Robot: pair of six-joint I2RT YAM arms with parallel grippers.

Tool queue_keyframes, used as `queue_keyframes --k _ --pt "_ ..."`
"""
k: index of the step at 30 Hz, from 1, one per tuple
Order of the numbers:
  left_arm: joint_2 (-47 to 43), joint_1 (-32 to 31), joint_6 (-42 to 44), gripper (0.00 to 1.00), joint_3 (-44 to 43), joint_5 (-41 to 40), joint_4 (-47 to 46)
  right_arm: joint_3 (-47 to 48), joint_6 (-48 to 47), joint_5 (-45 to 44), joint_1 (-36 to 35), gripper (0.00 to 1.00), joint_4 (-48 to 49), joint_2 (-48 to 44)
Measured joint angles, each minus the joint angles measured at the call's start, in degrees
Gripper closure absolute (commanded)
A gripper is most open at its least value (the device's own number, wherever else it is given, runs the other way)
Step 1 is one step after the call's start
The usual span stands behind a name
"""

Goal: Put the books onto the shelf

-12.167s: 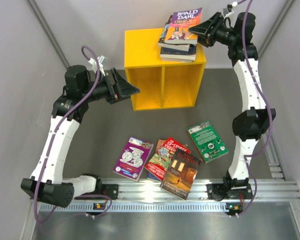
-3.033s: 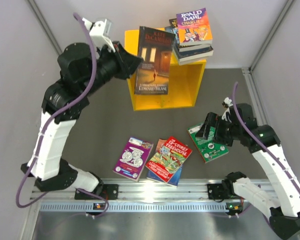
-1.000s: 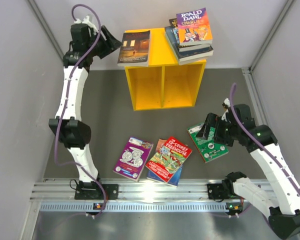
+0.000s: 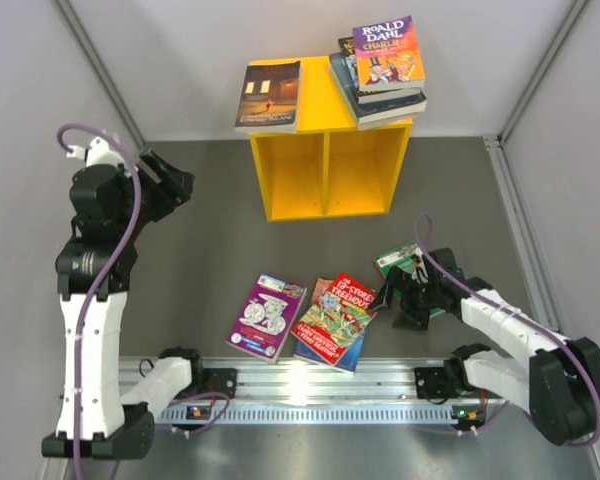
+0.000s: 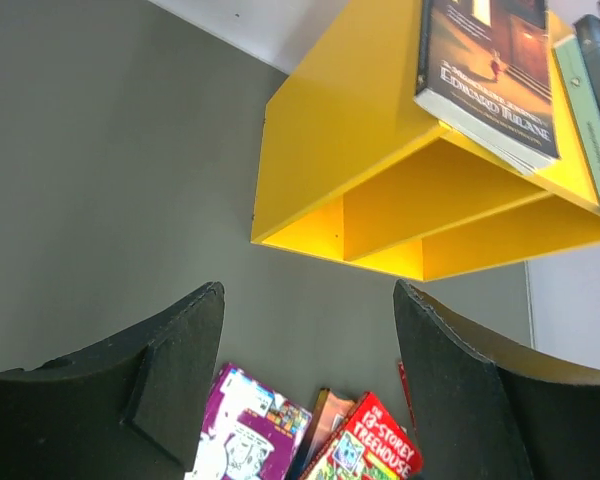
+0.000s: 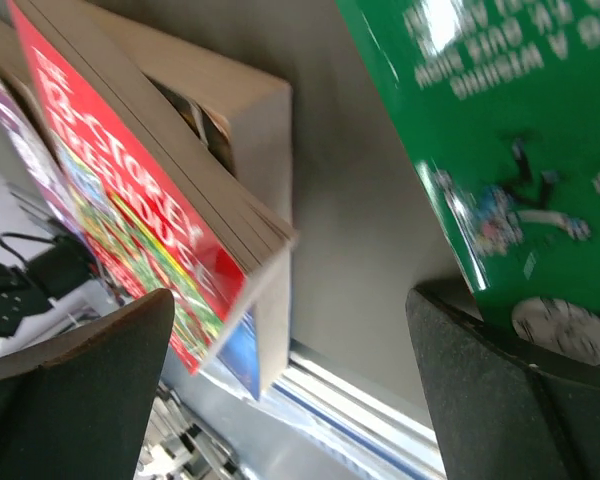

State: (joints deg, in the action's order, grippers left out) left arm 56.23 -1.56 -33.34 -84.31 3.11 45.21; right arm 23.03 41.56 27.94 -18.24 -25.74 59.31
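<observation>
Broadly, a grey table [image 4: 210,240] fills the scene, boxed in by pale walls [image 4: 40,120], with a metal rail [image 4: 320,385] along its near edge. At the far side stands the yellow shelf [image 4: 325,170], both compartments bare. On its flat top a dark brown book [image 4: 269,95] lies at the left, overhanging the edge, and a stack [image 4: 380,95] sits at the right with the orange Roald Dahl book [image 4: 388,52] uppermost. On the table near the rail lie the purple book [image 4: 267,316], the red book [image 4: 338,312] resting on a blue book [image 4: 318,350], and the green book [image 4: 402,262], partly covered by the right arm. The left arm rises tall at the left, its elbow high; the left gripper [image 4: 175,180] hangs in the air well apart from the shelf, jaws spread and holding nothing. The right arm is folded low, and the right gripper [image 4: 398,292] sits at table level between the red and green books, jaws spread wide over bare table.
</observation>
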Motion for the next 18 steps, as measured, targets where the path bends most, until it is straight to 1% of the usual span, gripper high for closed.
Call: queue_keyframes --k 5,6,8,9,10,11,12,14,15,17,18 --pt "-6.29 0.00 0.09 0.27 0.00 -0.20 4.61 -0.50 3.85 2.01 -0.46 0.01 10.78 5.03" --pt "-7.26 0.00 0.09 0.27 -0.02 -0.20 5.55 -0.52 4.57 2.40 -0.59 0.07 12.72 5.97" --pt "-8.55 0.00 0.11 0.27 -0.04 -0.20 7.17 -0.52 5.66 3.08 -1.11 0.14 16.98 8.41" --pt "-8.98 0.00 0.13 0.27 -0.04 -0.22 8.00 -0.52 6.14 3.37 -1.31 0.22 18.51 9.49" --pt "-9.27 0.00 0.17 0.27 -0.07 -0.22 8.92 -0.52 6.32 3.23 -1.68 0.25 19.82 10.34" --pt "-9.53 0.00 0.24 0.27 -0.07 -0.24 9.75 -0.52 6.51 3.23 -1.95 0.29 20.33 10.80" --pt "-9.64 0.00 0.28 0.27 -0.07 -0.26 10.54 -0.55 6.60 2.91 -2.36 0.38 20.65 11.02" --pt "-9.92 0.00 0.31 0.27 -0.04 -0.44 11.93 -0.66 6.43 1.90 -3.19 0.46 20.55 10.99" --pt "-10.16 0.00 0.31 0.27 0.00 -0.50 12.63 -0.94 6.47 1.66 -3.54 0.53 20.50 10.91" --pt "-10.93 0.00 0.31 0.27 0.39 -0.57 13.38 -1.27 6.64 1.75 -4.11 0.61 20.26 9.90" --pt "-11.45 0.00 0.28 0.27 0.85 -0.57 13.53 -1.29 6.60 1.57 -4.42 0.69 19.93 8.81"
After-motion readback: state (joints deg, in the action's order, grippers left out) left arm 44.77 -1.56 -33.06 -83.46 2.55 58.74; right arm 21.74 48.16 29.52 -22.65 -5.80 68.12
